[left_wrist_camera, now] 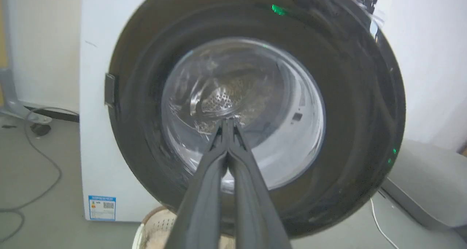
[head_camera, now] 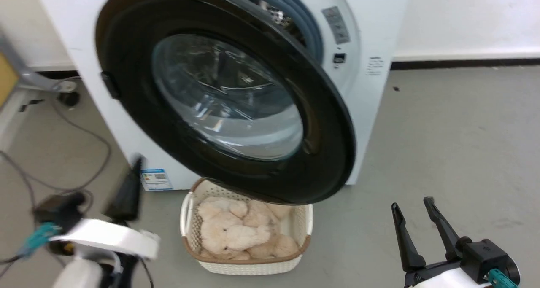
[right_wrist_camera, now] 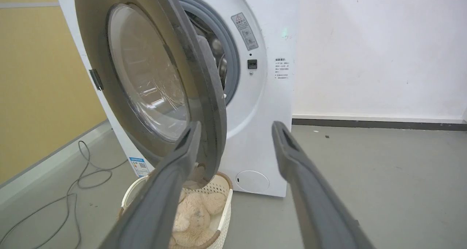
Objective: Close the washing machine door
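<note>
So, the washing machine door is seen hanging open, not latched yet. Its left side sits close to the washing machine, while the right side is swung out from the white front. Through that gap the grey rubber gasket can be made out.

The left claw is pinched fully together with nothing gripped between the fingers, and in its wrist view it's pointed straight at the middle of the glass. Whether the tips are touching the glass can't be told from there. In the head view it's blurred, low at the left near the blue label, and no contact with the door is seen.

The right claw is spread wide and nothing is held in it. It's hung low over the grey floor, off to the right of the door and well apart from it.

A white basket with a beige plush toy inside is set on the floor just in front of the machine, under the door's bottom rim. Some cables are strewn over the floor by the machine's left side.
</note>
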`<state>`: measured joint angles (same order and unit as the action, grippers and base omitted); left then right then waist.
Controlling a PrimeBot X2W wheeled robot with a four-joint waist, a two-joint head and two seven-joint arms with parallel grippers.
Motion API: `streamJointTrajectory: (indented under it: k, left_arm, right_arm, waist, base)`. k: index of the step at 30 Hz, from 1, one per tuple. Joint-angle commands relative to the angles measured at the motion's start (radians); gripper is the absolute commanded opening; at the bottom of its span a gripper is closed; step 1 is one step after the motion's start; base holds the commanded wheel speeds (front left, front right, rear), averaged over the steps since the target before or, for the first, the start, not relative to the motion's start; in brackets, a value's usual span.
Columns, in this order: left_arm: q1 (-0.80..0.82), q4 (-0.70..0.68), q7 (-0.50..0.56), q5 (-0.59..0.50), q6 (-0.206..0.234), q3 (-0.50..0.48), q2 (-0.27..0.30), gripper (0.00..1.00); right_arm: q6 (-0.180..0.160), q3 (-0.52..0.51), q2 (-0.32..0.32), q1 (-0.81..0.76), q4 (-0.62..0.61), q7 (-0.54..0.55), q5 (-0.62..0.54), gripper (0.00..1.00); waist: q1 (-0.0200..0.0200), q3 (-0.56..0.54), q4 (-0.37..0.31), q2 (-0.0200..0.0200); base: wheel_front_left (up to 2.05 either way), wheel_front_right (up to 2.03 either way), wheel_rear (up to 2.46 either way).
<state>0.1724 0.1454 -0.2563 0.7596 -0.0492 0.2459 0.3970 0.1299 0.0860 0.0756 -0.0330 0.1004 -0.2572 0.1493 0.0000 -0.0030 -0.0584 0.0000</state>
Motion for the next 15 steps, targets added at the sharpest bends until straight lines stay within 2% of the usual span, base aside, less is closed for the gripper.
streamJointTrajectory:
  k: [1, 4, 7, 11, 13, 14, 15]
  left_arm:
    - [-0.032, -0.043, -0.005, -0.045, 0.009, -0.055, -0.034, 0.00]
    - [-0.114, -0.141, -0.005, -0.185, 0.008, -0.174, -0.112, 0.00]
    - [-0.194, -0.199, -0.005, -0.307, -0.002, -0.249, -0.191, 0.00]
    - [-0.267, -0.217, -0.005, -0.451, -0.033, -0.264, -0.258, 0.00]
    - [-0.279, -0.213, -0.005, -0.478, -0.040, -0.259, -0.267, 0.00]
    - [-0.290, -0.206, -0.005, -0.506, -0.047, -0.249, -0.272, 0.26]
    - [-0.300, -0.197, -0.005, -0.534, -0.051, -0.236, -0.275, 1.00]
  right_arm:
    - [0.001, 0.003, 0.003, -0.010, -0.006, -0.005, -0.002, 1.00]
    - [0.001, 0.010, 0.001, -0.011, -0.011, -0.005, -0.003, 1.00]
    - [0.001, 0.019, 0.002, -0.013, -0.014, -0.005, -0.003, 1.00]
    - [0.001, 0.020, 0.003, -0.016, -0.017, -0.005, -0.002, 1.00]
    - [0.001, 0.021, 0.002, -0.017, -0.017, -0.005, -0.002, 1.00]
    - [0.001, 0.023, 0.002, -0.018, -0.017, -0.005, -0.002, 1.00]
    - [0.001, 0.025, 0.001, -0.019, -0.017, -0.005, -0.001, 1.00]
  waist:
    - [0.0000, -0.011, 0.019, 0.0000]
    - [0.0000, -0.010, 0.030, 0.0000]
    - [0.0000, -0.007, 0.036, 0.0000]
    - [0.0000, -0.003, 0.042, 0.0000]
    - [0.0000, -0.002, 0.043, 0.0000]
    - [0.0000, -0.001, 0.044, 0.0000]
    - [0.0000, -0.001, 0.046, 0.0000]
  base:
    - [0.00, 0.00, 0.00]
    - [0.00, 0.00, 0.00]
    - [0.00, 0.00, 0.00]
    - [0.00, 0.00, 0.00]
    - [0.00, 0.00, 0.00]
    - [0.00, 0.00, 0.00]
    - [0.00, 0.00, 0.00]
